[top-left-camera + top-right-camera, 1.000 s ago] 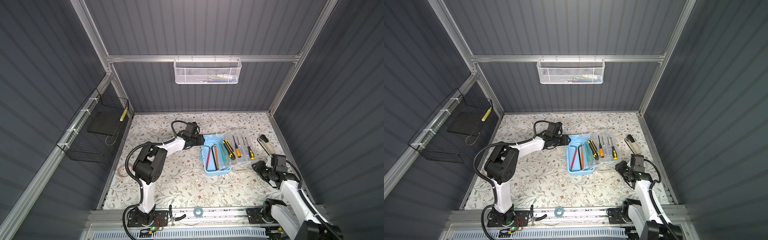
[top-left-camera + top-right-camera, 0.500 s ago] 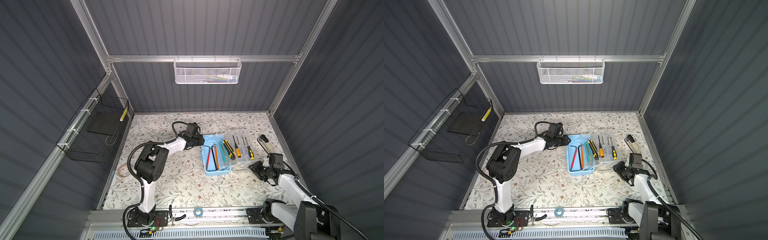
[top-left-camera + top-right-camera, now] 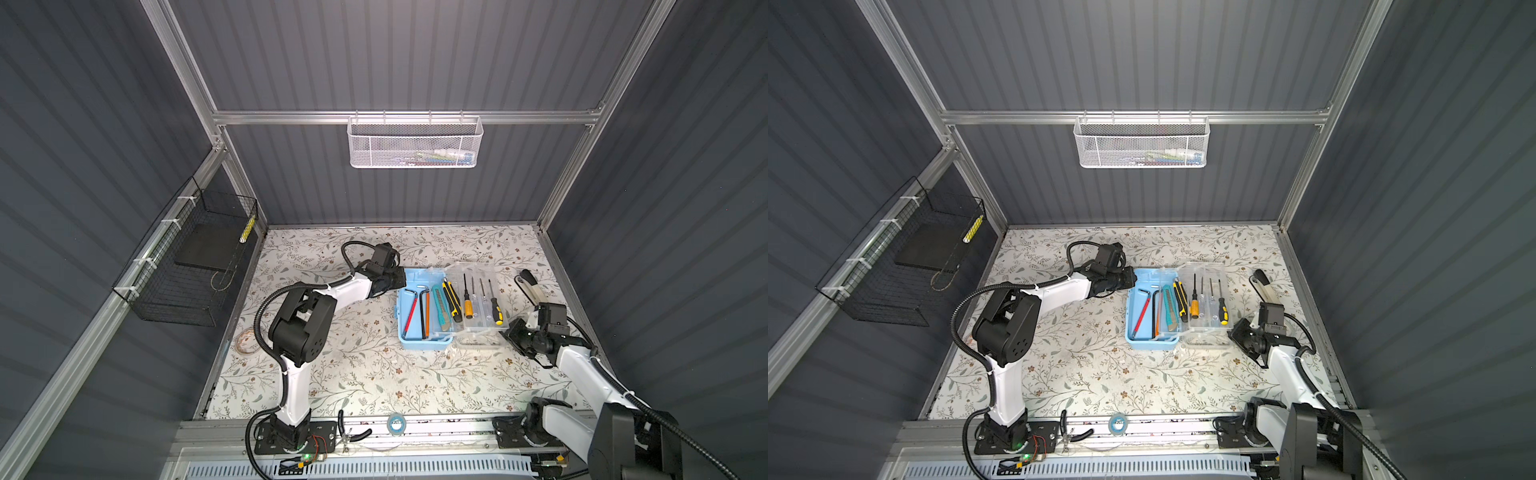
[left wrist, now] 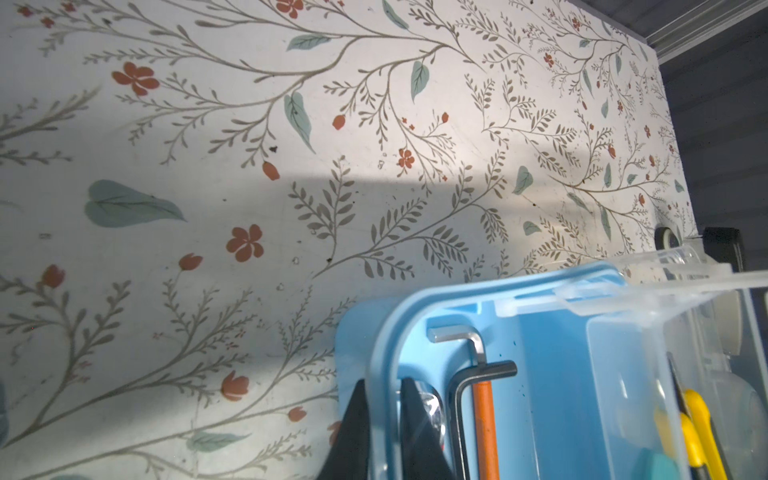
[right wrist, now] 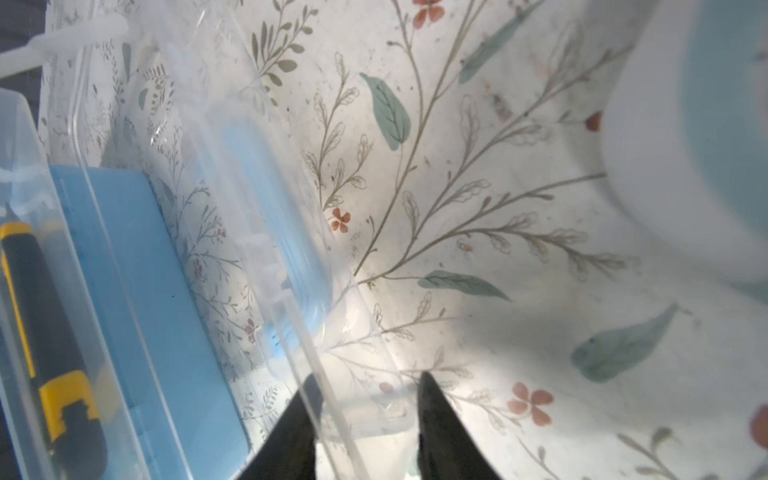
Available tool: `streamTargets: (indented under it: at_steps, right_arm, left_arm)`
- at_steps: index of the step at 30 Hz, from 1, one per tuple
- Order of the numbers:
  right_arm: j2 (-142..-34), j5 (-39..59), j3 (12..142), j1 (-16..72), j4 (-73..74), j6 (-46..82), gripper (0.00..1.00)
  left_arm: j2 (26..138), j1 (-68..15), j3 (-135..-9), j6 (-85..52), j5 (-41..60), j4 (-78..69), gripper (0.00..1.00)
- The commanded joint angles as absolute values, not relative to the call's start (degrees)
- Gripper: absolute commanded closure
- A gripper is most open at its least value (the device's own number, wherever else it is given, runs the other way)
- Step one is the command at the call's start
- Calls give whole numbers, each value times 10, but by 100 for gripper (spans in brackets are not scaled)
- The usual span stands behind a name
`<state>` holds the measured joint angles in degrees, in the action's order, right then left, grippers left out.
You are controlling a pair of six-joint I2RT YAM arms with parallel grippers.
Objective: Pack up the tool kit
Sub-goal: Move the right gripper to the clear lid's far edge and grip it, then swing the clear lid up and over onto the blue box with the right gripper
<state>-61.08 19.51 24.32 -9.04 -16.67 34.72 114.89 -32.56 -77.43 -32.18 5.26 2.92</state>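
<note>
Packing stage: left fingers [image 4: 351, 432] are pinching the tool kit [image 4: 548, 365] rim; right fingers [image 5: 436, 428] are straddling its lid [image 5: 266, 199], grip unclear.

The setting is a robotics laboratory test cell. An aluminium frame [image 3: 291, 117] carries dark ribbed wall panels [image 3: 395, 54]. The left arm [image 3: 299, 320] and right arm [image 3: 582, 365] are bolted to a front mounting rail [image 3: 436, 430]. A floral-covered table [image 3: 365, 374] bears the tool kit [image 3: 422, 345]. A white mesh basket [image 3: 413, 145] and a black wire basket [image 3: 187, 266] hang on the frame.

Tools [image 3: 440, 309] in tool kit [image 3: 400, 316] on table [image 3: 365, 374]
</note>
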Motion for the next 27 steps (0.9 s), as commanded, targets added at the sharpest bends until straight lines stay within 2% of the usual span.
streamTargets:
  at_steps: [1, 9, 16, 20, 21, 26, 27]
  right_arm:
    - [-617, 180, 255, -92, -163, 342, 71]
    - [-611, 214, 248, -92, -165, 344, 75]
    - [-617, 217, 249, -91, -162, 344, 82]
    - [-616, 215, 249, -91, -161, 342, 98]
    - [-616, 214, 249, -90, -161, 342, 100]
    - [-592, 199, 249, -88, -162, 343, 100]
    - [-582, 170, 250, -84, -161, 344, 100]
  left_arm:
    - [1153, -324, -784, -303, 65, 43, 89]
    - [1152, -324, -780, -311, 63, 39, 100]
    - [1154, -324, -782, -323, 72, 33, 100]
    - [1152, -324, -778, -330, 79, 25, 100]
    - [1151, -324, -777, -331, 80, 23, 100]
    - [1150, -325, -771, -335, 82, 17, 100]
    - [1150, -325, -771, -335, 81, 15, 100]
